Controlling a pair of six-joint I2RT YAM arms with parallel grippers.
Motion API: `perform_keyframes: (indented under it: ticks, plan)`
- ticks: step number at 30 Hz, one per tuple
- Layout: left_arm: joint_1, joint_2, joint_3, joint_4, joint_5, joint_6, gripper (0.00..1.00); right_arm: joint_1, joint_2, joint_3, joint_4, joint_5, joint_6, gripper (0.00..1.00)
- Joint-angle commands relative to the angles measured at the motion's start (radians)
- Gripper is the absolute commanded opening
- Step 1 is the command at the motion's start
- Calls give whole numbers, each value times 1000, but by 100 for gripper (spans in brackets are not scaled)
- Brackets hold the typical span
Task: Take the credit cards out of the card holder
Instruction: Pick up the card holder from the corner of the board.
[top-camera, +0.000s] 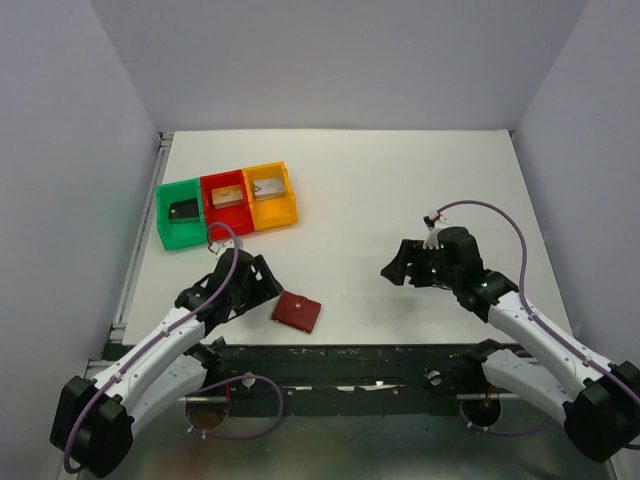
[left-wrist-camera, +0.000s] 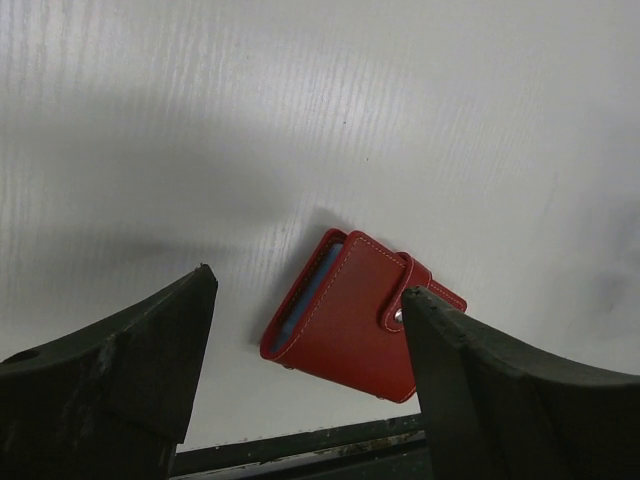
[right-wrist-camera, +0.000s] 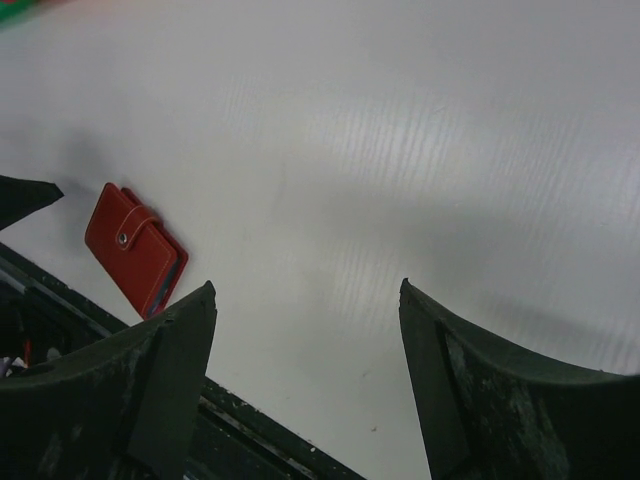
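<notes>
While the wallet (top-camera: 297, 312) lies shut on the table (top-camera: 400, 180) near its front edge (snap tab fastened, blue lining showing at one side), the left claw (top-camera: 262, 285) hangs just beside it, jaws wide and holding nothing. The right claw (top-camera: 392, 268) stands well apart to the right, likewise wide and empty. Cards (top-camera: 184, 209) lie in the green bin (top-camera: 182, 238), red bin (top-camera: 230, 226) and orange bin (top-camera: 276, 216).
</notes>
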Motion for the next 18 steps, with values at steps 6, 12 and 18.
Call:
perform_keyframes:
  ticks: [6,12,18]
  plan:
    - [-9,6,-75,135,59,-23,71,119,128,3,152,-111,84,79]
    - [-11,45,-100,182,93,-12,56,172,243,29,208,-134,114,78]
    - [-12,83,-115,225,131,8,51,203,324,49,246,-166,135,78]
